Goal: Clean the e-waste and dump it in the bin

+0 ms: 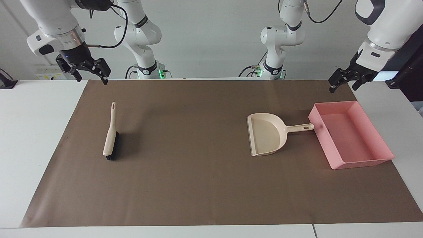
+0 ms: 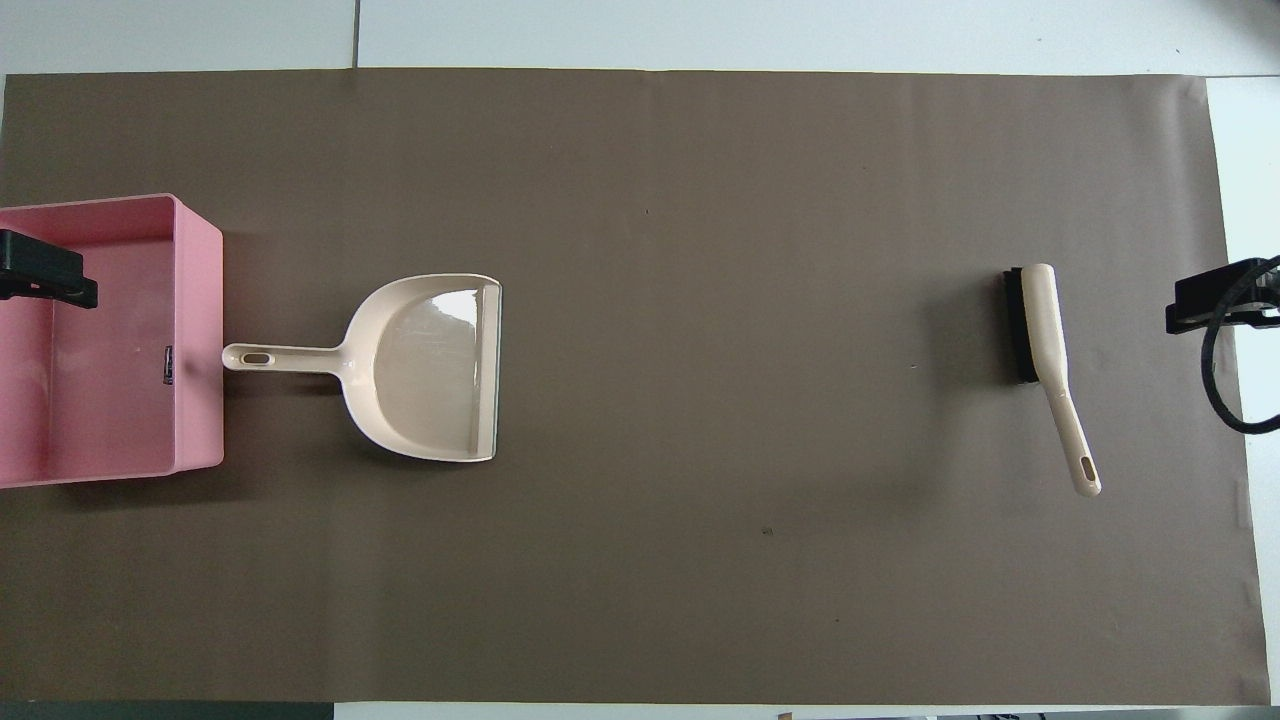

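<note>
The pink bin (image 1: 383, 158) (image 2: 200, 330) lies on the brown mat at the left arm's end of the table. A tiny dark piece (image 2: 168, 365) sits against its inner wall beside the dustpan handle; I cannot tell whether it is the black e-waste part. The white part does not show. The beige dustpan (image 1: 267, 134) (image 2: 430, 365) lies empty on the mat, its handle pointing at the bin. My left gripper (image 1: 343, 84) (image 2: 40, 272) is open and empty, raised above the bin. My right gripper (image 1: 92, 77) (image 2: 1215, 300) waits open and empty, high over the mat's edge near the brush.
A beige hand brush with black bristles (image 1: 110, 137) (image 2: 1045, 345) lies on the mat toward the right arm's end. The brown mat (image 1: 198, 185) covers most of the white table.
</note>
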